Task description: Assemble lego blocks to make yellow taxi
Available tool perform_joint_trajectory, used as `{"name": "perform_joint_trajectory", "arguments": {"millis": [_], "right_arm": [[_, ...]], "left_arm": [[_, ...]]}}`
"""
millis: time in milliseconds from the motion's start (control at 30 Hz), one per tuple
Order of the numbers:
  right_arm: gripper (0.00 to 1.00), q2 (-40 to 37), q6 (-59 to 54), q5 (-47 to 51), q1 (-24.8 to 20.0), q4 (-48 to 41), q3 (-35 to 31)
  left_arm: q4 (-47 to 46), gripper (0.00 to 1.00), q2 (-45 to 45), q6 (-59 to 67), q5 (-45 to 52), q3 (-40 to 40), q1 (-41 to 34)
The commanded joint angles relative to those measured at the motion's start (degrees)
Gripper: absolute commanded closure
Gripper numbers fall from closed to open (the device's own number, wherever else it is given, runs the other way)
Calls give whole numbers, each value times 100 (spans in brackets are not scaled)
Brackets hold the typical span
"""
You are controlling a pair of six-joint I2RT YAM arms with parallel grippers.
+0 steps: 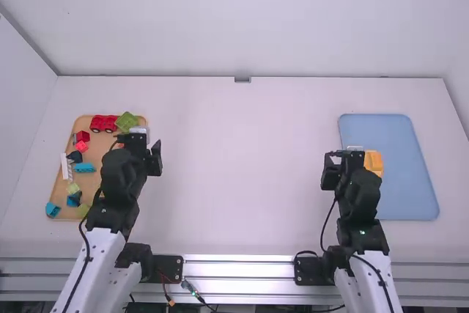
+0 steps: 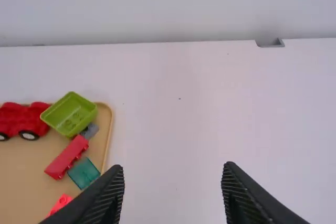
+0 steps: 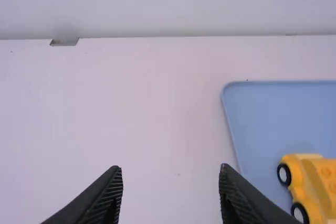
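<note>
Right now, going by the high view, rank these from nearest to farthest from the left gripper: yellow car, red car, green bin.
From the left gripper:
1. Green bin, far right corner of the tan tray.
2. Red car, just left of it.
3. Yellow car, across on the right, in the blue tray.

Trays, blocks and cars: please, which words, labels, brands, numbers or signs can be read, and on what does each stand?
Nothing can be read on them:
Tan tray: none.
Loose blocks: none.
Red car: none.
Blue tray: none.
Yellow car: none on its visible part.
</note>
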Motion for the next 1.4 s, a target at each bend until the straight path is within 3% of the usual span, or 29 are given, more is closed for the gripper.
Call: {"name": "perform_joint_trajectory", "arguments": {"millis": [0, 300, 533, 733, 1033, 1367], "right_arm": [[58, -349, 80, 43, 12, 14, -364], [76, -1399, 80, 43, 12, 14, -1414], [90, -2175, 80, 43, 12, 14, -1452], [97, -2603, 80, 43, 12, 14, -1452], [100, -3125, 80, 43, 12, 14, -1452], [100, -3133, 80, 43, 12, 14, -1452]], "left_arm": [[16, 56, -385, -36, 64, -343, -1], [16, 75, -1501, -36, 64, -1460, -1], [16, 90, -2365, -36, 64, -2311, -1], [16, 99, -2861, -36, 64, -2311, -1], [16, 100, -3492, -36, 64, -2311, -1], [16, 100, -3970, -36, 64, -2311, -1]]}}
